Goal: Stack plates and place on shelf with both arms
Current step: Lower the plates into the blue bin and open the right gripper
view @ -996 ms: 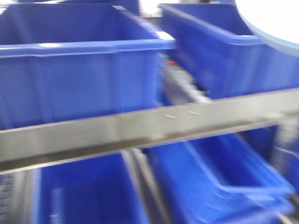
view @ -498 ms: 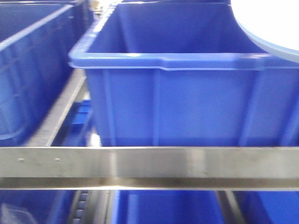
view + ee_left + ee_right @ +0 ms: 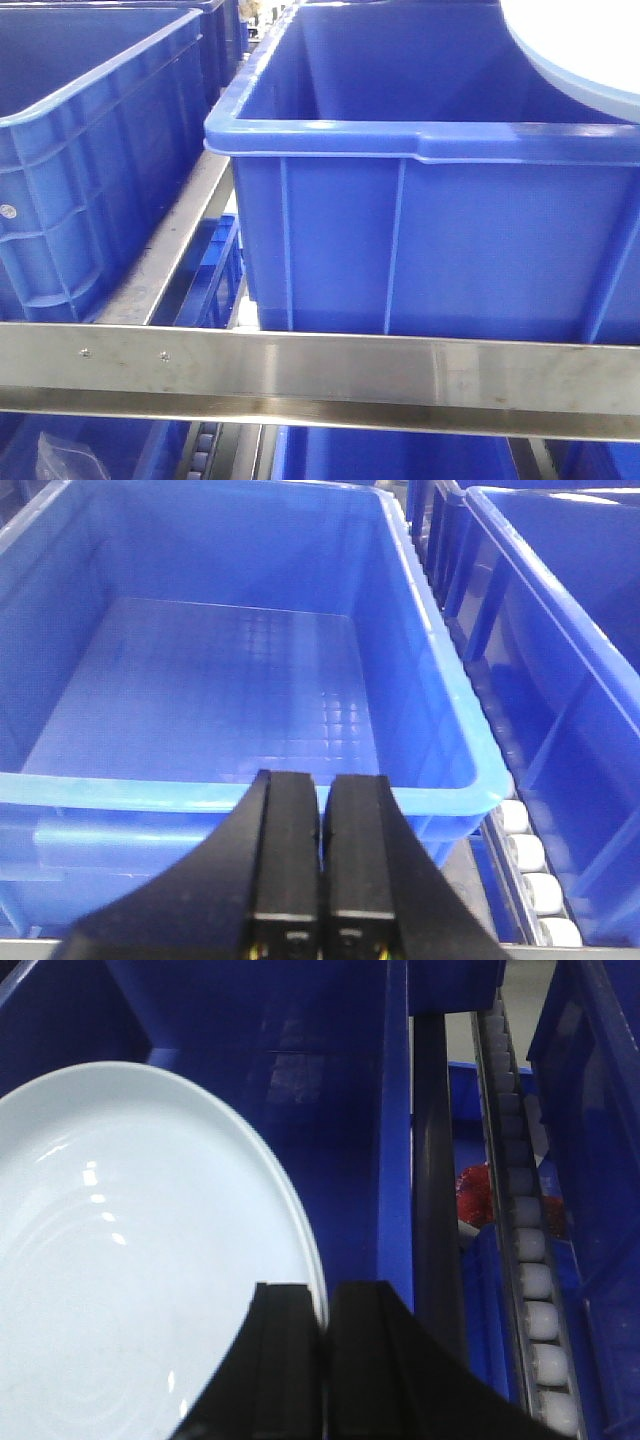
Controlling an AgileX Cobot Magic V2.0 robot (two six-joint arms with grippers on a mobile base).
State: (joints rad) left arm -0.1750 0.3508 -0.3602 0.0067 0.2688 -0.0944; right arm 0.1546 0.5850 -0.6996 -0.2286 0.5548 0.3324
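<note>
Front view: shelf rail (image 3: 320,375), brushed steel with two rivets at left, runs across the bottom. Behind it sits a big blue crate (image 3: 430,230), with a second crate (image 3: 90,170) to its left, a steel strip between them. More blue bins show below the rail, plus a bit of clear plastic at lower left.

Plate (image 3: 580,45), white with a bluish rim, pokes in at top right, over the big crate's far right corner. Only one plate surface is visible; cannot tell if a second lies under it.

Right wrist view: right gripper (image 3: 322,1360) fingers are close together, clamped on the near rim of the plate (image 3: 130,1260), edge running into the narrow slot between them. The plate is held steeply tilted, glossy, with faint concentric rings, above a blue crate interior. To the right there is a dark upright, then a roller track (image 3: 525,1250) of white rollers, something red beside it.

Left wrist view: left gripper (image 3: 322,870) fingers are pressed together, nothing between them, hovering at the near rim of an open crate (image 3: 230,680) with a smooth floor. White rollers (image 3: 530,870) are at lower right, another crate beyond.
</note>
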